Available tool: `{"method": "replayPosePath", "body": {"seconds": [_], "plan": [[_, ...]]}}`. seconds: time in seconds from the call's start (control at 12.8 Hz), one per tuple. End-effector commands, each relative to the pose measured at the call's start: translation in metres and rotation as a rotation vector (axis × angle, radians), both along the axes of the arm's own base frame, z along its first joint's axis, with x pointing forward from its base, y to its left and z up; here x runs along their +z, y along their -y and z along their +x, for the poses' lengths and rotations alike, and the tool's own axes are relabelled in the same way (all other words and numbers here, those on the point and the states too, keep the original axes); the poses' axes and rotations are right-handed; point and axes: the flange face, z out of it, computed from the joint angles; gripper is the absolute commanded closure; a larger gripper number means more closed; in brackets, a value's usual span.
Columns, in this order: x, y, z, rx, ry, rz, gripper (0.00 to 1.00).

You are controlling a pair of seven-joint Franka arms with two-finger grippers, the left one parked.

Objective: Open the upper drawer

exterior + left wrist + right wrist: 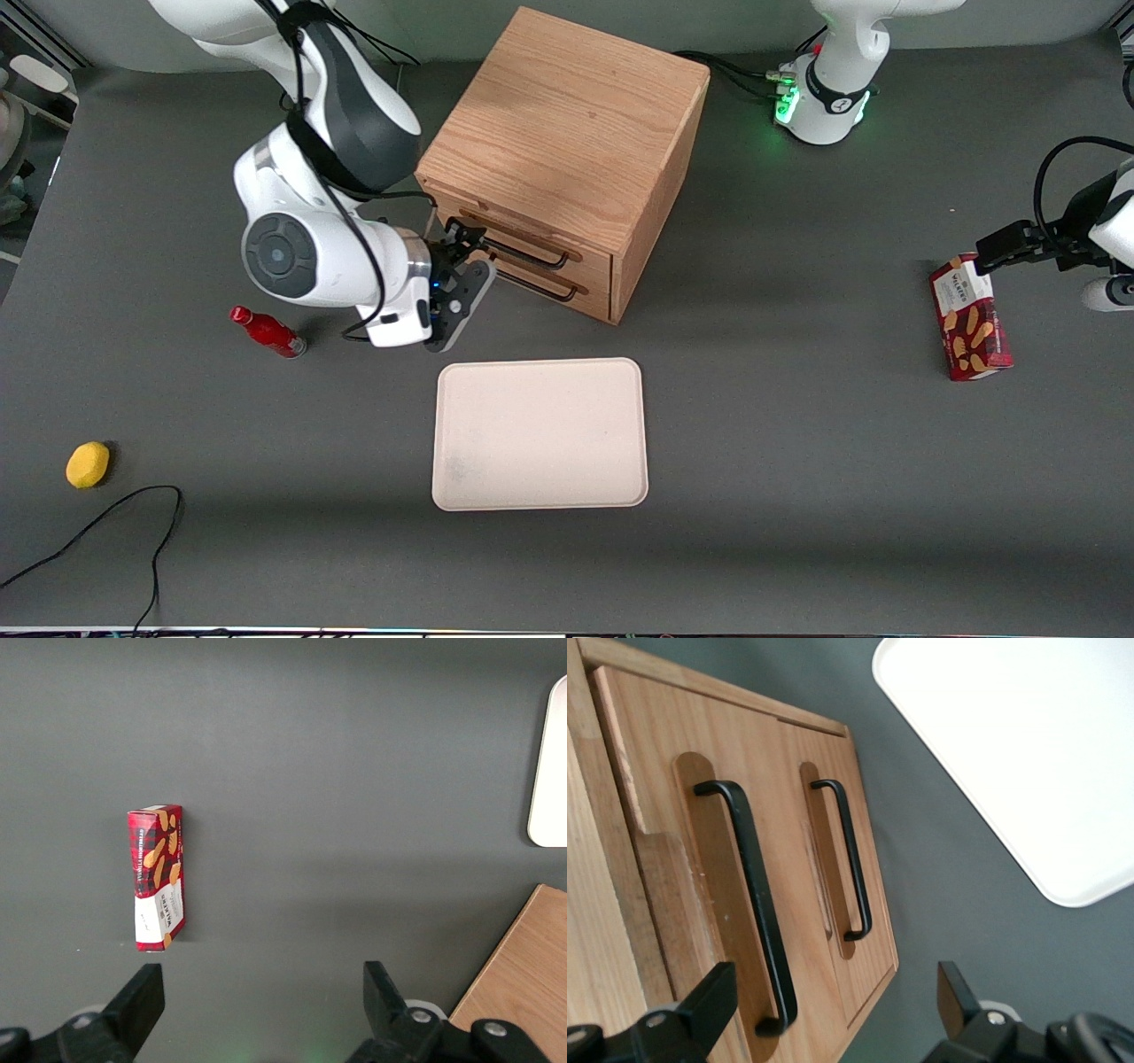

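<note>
The oak cabinet [567, 115] stands at the back middle of the table. The upper drawer [518, 237] is shut, its thin black bar handle [532, 257] just above the lower drawer's handle [542, 288]. My right gripper [477, 254] is open at the working arm's end of the drawer fronts, level with the two handles and touching neither. In the right wrist view the upper drawer [656, 797] and its handle [753, 904] are close. That handle's near end lies between my gripper's [834, 983] spread fingers, close to one finger [713, 992]. The lower drawer [881, 904] is beside it.
A cream tray [540, 434] lies on the table nearer the front camera than the cabinet, also in the right wrist view [1028, 753]. A red bottle [266, 332] lies beside my arm. A yellow fruit [88, 464] and a black cable [133, 523] lie toward the working arm's end. A red biscuit box [970, 319] lies toward the parked arm's end.
</note>
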Motion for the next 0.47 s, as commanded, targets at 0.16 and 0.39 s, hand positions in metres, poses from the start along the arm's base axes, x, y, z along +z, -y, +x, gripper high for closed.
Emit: {"method": "replayPosePath", "body": {"seconds": [0.16, 0.39], "plan": [[-0.016, -0.027, -0.012, 0.074, 0.031, -0.025, 0.0], [-0.03, -0.036, -0.023, 0.091, 0.033, -0.037, 0.0]]}}
